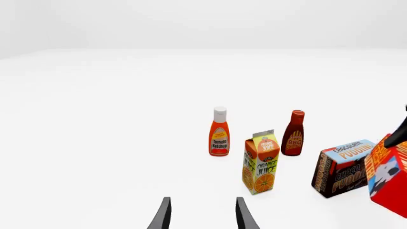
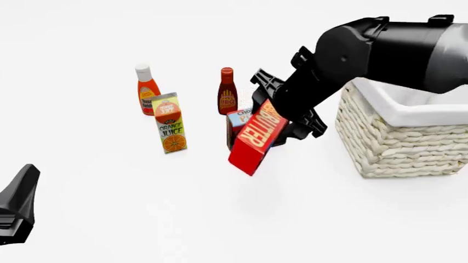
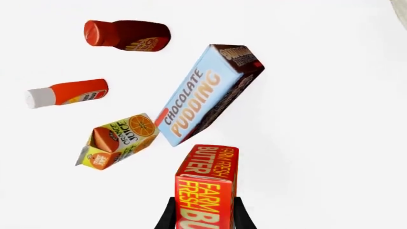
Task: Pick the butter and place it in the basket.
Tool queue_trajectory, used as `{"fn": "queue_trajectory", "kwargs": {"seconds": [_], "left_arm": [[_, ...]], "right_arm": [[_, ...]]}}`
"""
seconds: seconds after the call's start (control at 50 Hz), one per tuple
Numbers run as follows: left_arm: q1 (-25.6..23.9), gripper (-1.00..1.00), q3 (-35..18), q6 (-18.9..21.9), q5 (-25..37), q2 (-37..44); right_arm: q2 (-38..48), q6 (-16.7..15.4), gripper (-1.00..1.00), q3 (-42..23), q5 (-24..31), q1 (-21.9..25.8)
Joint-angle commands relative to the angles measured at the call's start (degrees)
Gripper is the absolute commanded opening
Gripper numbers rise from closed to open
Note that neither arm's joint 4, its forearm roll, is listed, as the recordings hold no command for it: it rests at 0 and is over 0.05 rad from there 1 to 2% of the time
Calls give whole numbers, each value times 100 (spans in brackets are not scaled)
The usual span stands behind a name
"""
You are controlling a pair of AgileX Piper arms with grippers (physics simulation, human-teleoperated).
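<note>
The red butter (image 2: pixel 255 138) carton hangs tilted above the table, held by my right gripper (image 2: pixel 281 127), whose fingers close on both its sides. In the right wrist view the butter (image 3: pixel 205 188) sits between the two fingertips of the right gripper (image 3: pixel 203 217). The cream wicker basket (image 2: pixel 398 137) with its white liner stands to the right of the butter, partly behind the right arm. My left gripper (image 1: pixel 202 214) is open and holds nothing, low at the near left of the table (image 2: pixel 18 205). The butter's corner (image 1: pixel 389 174) shows in the left wrist view.
The chocolate pudding box (image 2: pixel 237 125) stands just behind the butter. An orange juice carton (image 2: pixel 170 123), a ketchup bottle (image 2: pixel 147 90) and a dark BBQ sauce bottle (image 2: pixel 227 92) stand to the left and behind.
</note>
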Motion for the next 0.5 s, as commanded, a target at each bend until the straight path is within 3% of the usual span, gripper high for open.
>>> {"fn": "queue_trajectory", "kwargs": {"seconds": [0.02, 0.5], "left_arm": [[0, 100, 0, 0, 0, 0], [0, 100, 0, 0, 0, 0]], "right_arm": [[-220, -58, -100, -329, 157, -215], [-540, -319, -100, -790, 467, -612]]}}
